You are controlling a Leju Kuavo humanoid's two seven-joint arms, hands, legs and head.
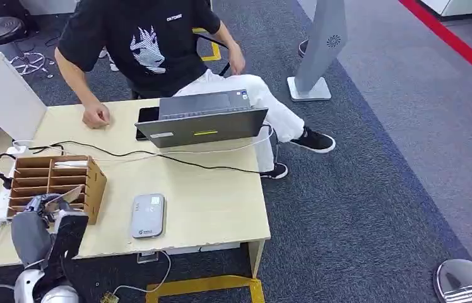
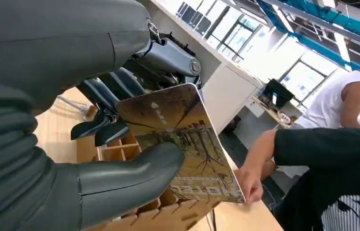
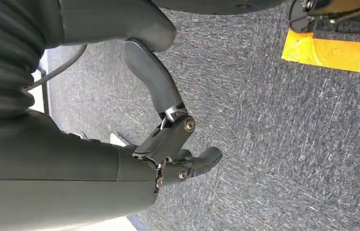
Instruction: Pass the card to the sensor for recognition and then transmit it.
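While my left hand [image 2: 96, 159] pinches the card [image 2: 180, 139] above the wooden rack [image 1: 53, 183], my right hand [image 3: 168, 144] hangs empty, fingers loosely apart.

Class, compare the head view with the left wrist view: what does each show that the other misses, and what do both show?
Head view only: the grey card reader on the table, the laptop, the black cable.

Left wrist view only: the printed face of the card, windows, a person in a white top.

Both: the left hand holding the card, the wooden rack, the person in black.
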